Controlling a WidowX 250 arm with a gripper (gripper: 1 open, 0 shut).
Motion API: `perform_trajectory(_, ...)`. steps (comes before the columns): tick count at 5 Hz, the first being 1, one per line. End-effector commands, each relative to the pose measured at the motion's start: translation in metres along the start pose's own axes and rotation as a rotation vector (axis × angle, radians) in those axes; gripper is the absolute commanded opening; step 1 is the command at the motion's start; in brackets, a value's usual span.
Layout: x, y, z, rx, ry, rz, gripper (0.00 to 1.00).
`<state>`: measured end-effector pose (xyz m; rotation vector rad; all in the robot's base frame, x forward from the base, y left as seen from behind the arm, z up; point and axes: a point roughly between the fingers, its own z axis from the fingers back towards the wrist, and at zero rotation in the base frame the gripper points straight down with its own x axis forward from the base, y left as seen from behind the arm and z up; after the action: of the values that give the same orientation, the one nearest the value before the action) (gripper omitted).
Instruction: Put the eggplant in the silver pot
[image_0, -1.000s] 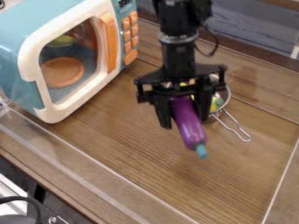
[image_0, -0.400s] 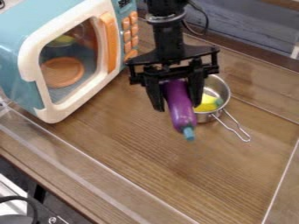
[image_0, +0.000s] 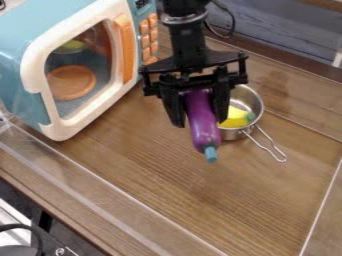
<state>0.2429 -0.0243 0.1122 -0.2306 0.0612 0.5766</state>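
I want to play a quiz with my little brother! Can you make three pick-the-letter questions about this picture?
1. Where is the silver pot?
A) On top of the toy microwave
B) On the table, beside the microwave
C) Inside the microwave

2. What colour is the toy in the silver pot?
A) Yellow
B) Red
C) Blue

3. How is the eggplant right now?
A) Lying in the silver pot
B) Lying flat on the table
C) Held in the robot's fingers

Right letters:
1: B, because the pot sits on the wood with the microwave off to one side.
2: A, because a yellow toy shows inside the pot's rim.
3: C, because the dark fingers grip its top while its teal tip points down.
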Motion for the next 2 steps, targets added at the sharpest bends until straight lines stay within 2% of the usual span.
perform_trajectory(1, -0.004, -0.001, 0.008, -0.029, -0.033, -0.022, 0.0)
perform_trajectory(2, -0.015, -0.003, 0.015, -0.031, -0.033, -0.023, 0.0)
